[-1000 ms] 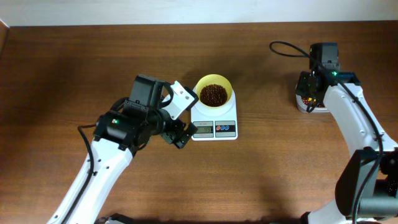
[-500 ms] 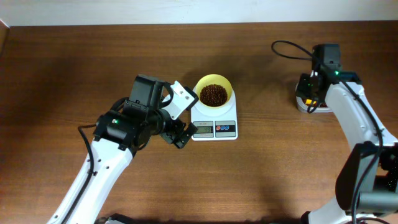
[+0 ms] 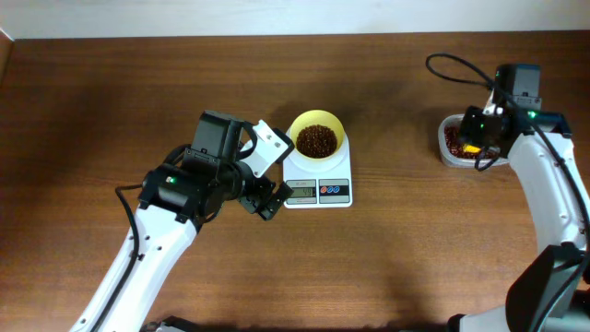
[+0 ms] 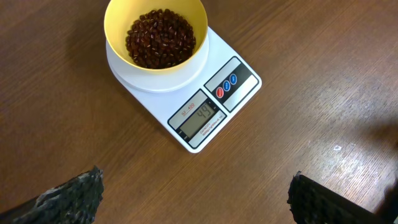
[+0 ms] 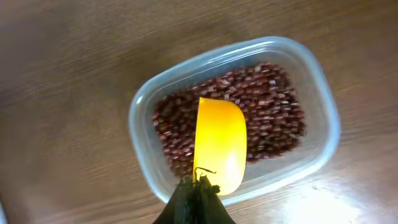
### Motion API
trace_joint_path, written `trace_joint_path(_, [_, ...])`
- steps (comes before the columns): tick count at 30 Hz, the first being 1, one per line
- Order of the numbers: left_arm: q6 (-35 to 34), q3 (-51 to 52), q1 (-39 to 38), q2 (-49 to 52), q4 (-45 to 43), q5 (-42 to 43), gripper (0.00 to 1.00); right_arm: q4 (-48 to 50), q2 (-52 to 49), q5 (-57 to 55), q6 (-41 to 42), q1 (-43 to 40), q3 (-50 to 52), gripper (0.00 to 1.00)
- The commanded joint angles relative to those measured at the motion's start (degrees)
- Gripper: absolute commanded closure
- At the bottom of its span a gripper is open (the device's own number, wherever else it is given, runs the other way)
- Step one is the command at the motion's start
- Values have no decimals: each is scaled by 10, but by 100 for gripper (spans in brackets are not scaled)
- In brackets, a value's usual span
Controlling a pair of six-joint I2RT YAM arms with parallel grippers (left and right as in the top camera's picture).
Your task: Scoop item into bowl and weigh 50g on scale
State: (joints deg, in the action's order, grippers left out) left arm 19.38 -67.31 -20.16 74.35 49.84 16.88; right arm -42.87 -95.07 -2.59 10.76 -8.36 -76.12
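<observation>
The work surface is a brown wooden table (image 3: 415,249), bare apart from the items below.

The scale (image 4: 205,106) lies ahead of the left gripper (image 4: 196,196), whose jaws stand wide apart and hold nothing. Its display end faces those jaws. Its long axis runs obliquely away from them, towards the platform end. The display appears to read 49, which is under target.

The clear tub (image 5: 140,118) lies directly ahead of the right gripper (image 5: 198,193). Its long axis runs along the jaw line, slightly tilted.

The bowl (image 4: 200,46) sits on the scale platform, at the end far from the left jaws.

The scoop (image 5: 221,143) is clamped at its handle by the right jaws. Its long axis runs straight out from them, with the rounded end pointing away over the tub. No beans show on its visible face.

The beans (image 4: 160,38) partly fill the bowl. A further supply (image 5: 273,106) lies in the tub, around and beyond the scoop.

Judged step: a top-up load. The next move calls for a small scoopful only, carried level to the bowl and tipped in gradually.
</observation>
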Motion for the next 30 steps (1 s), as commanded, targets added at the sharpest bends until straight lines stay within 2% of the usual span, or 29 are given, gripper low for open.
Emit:
trace_joint_path(1, [9,2,1,-9,-1,-2,2,2,16,146,-67,-42,0,96])
trace_joint_path(5, [9,2,1,-9,-1,-2,1,2,16,193,-67,-82,0,96])
trace_joint_path(9, [9,2,1,-9,-1,-2,1,2,16,201,-70,-85,0,96])
trace_joint_path(19, [9,2,1,-9,-1,-2,1,7,-29,124,-69,-73,0,96])
trace_joint_path(30, [9,2,1,-9,-1,-2,1,62,-84,129,-58,-50,0,96])
